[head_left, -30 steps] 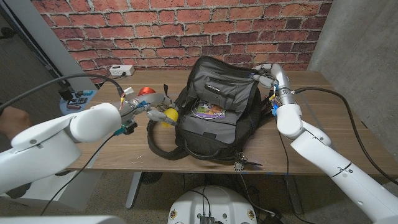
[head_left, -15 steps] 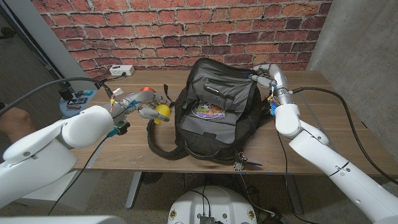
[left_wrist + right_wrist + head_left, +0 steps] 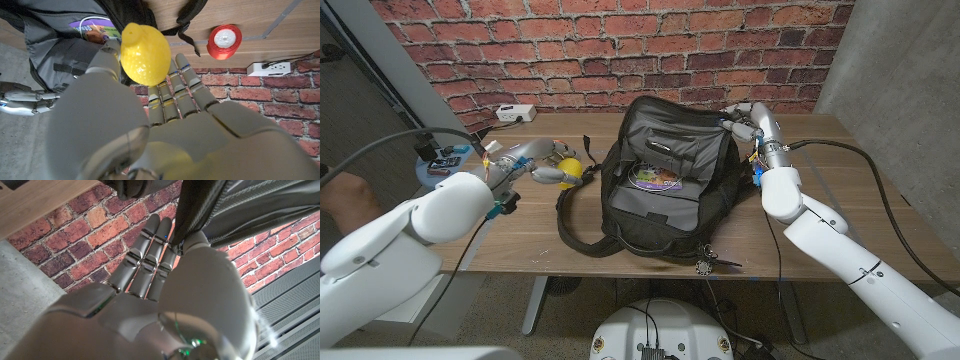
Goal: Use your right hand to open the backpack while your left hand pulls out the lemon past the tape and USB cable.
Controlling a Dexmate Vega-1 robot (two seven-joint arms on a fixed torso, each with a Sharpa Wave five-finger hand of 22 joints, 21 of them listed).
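Holding the lemon (image 3: 572, 170) clear of the backpack (image 3: 665, 180), left of centre in the head view.
Left hand (image 3: 542, 163) grasps the lemon above the desk (image 3: 500, 240); right hand (image 3: 745, 122) pinches the backpack's upper right edge; red tape (image 3: 224, 41) lies on the desk beyond.

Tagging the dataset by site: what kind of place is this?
Probably an indoor lab or office test bay: red brick wall, wooden table, white power strip and cabling around the robot.
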